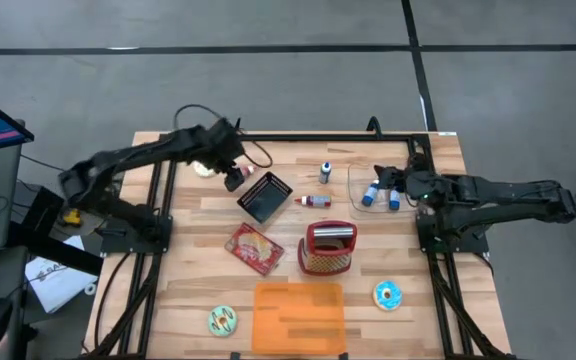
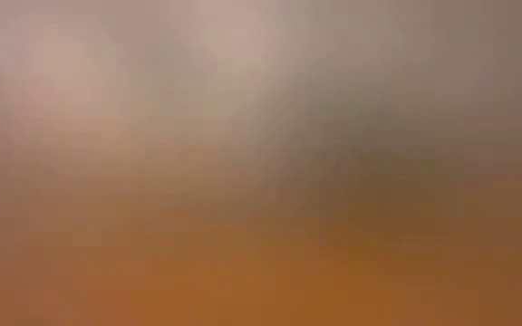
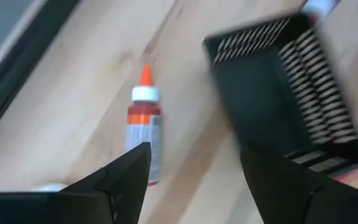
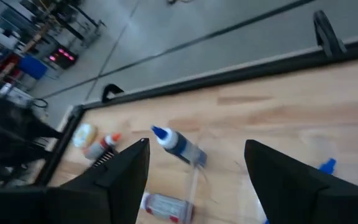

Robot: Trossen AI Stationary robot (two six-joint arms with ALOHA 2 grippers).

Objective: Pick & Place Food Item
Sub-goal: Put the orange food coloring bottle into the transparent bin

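On the table lie a red food packet (image 1: 254, 248), a blue-iced doughnut (image 1: 388, 294) and a green round pastry (image 1: 222, 320). My left gripper (image 1: 234, 178) (image 3: 194, 152) hovers open just left of a black slatted basket (image 1: 264, 197) (image 3: 284, 87), with nothing between its fingers. A small orange-capped bottle (image 3: 145, 124) lies on the wood ahead of it. My right gripper (image 1: 396, 186) (image 4: 197, 146) is open and raised at the far right, over a clear tray (image 1: 360, 205) holding a blue-capped bottle (image 4: 179, 144).
A red basket (image 1: 328, 248) stands mid-table with an orange board (image 1: 300, 315) in front of it near the front edge. Two small bottles (image 1: 325, 172) (image 1: 313, 201) sit between the black basket and the clear tray. A black frame (image 1: 158, 200) borders the table.
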